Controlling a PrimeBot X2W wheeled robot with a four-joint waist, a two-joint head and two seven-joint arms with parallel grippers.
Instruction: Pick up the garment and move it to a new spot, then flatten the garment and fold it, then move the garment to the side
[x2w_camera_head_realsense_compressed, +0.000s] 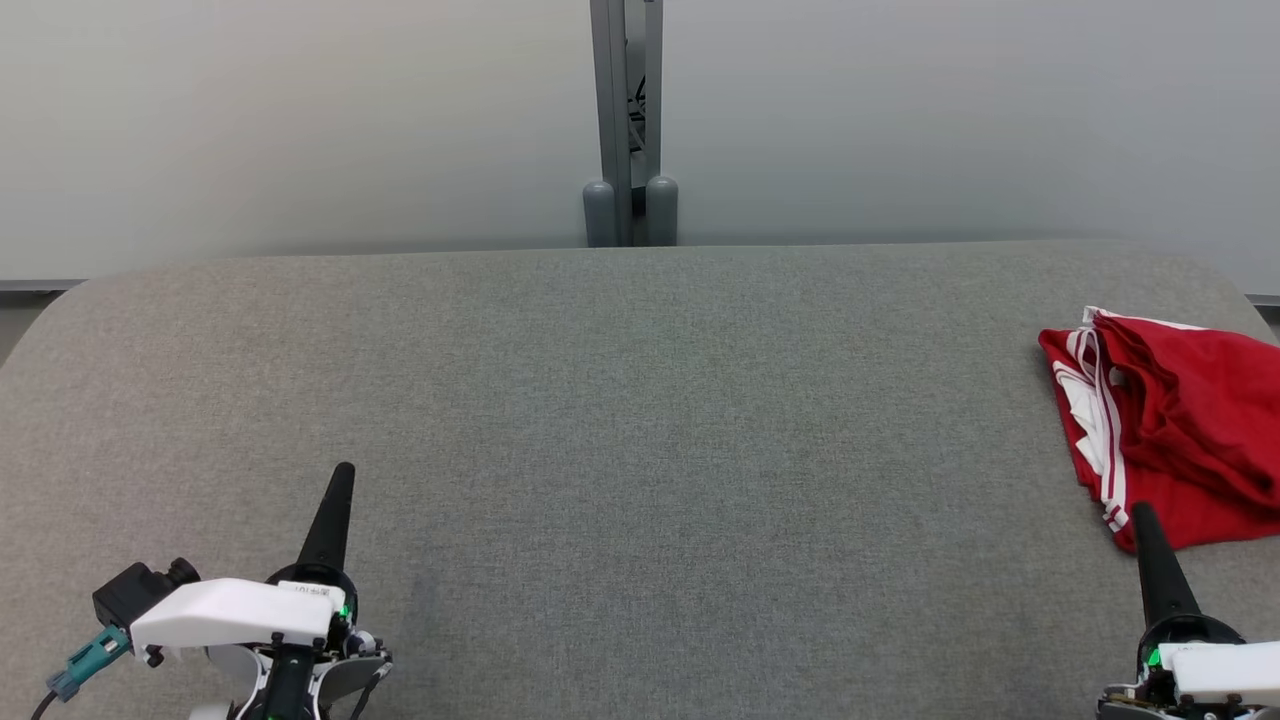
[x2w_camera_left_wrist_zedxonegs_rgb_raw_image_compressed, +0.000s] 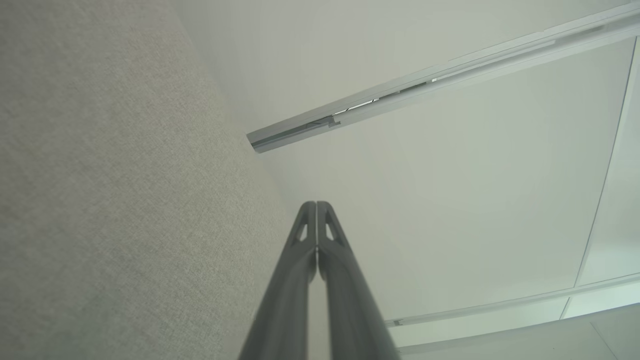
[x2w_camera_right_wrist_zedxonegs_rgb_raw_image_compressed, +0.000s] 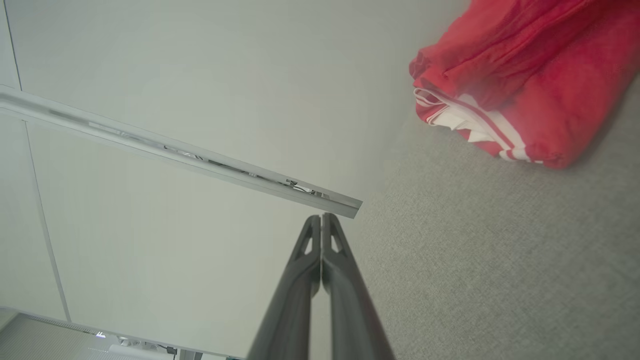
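As the garment (x2w_camera_head_realsense_compressed: 1190, 420) is soft, pinch its striped edge just past your clenched, empty right gripper (x2w_camera_head_realsense_compressed: 1144, 516).

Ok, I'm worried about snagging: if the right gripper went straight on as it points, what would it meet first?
Probably the pale wall beyond the table. In the wrist view the right gripper aims past the garment, which lies off to one side; depth is unclear.
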